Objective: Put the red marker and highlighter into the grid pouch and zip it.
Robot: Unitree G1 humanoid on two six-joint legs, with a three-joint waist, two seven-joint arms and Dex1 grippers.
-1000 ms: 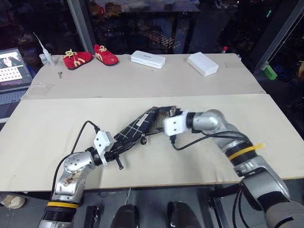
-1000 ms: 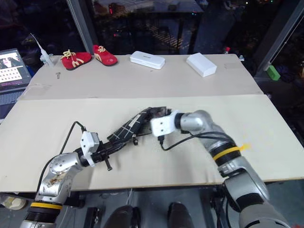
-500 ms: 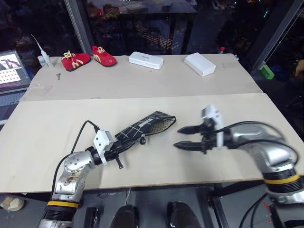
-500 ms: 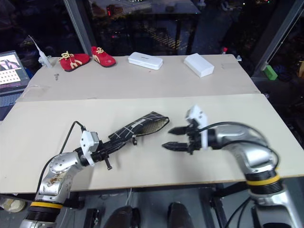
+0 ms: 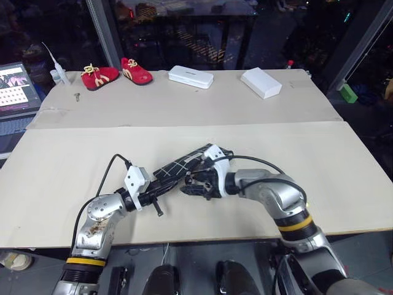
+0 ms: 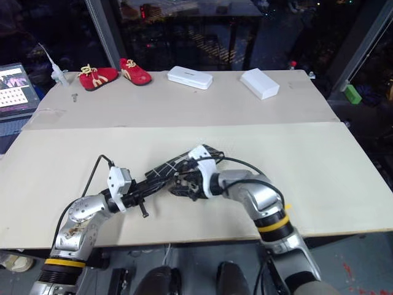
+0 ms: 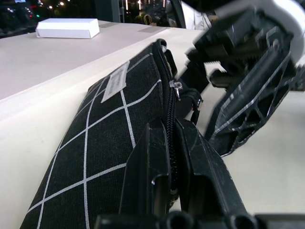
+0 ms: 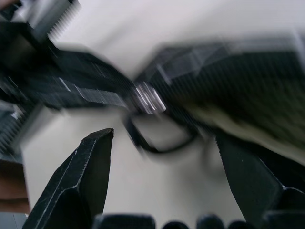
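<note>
Right gripper (image 5: pixel 191 184) has swung back in from the open worktop (image 5: pixel 73 153) to the grid pouch (image 5: pixel 178 167), fingers spread wide and empty beside the zipper pull cord (image 8: pixel 159 138) (zipping likely next). Left gripper (image 5: pixel 149 198) stays clamped on pouch's end.

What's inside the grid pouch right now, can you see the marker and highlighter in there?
Not visible. The grid pouch is clamped at one end by the left pincer; its black fabric covers the contents. The right pincer stands open at the zipper pull.
</note>
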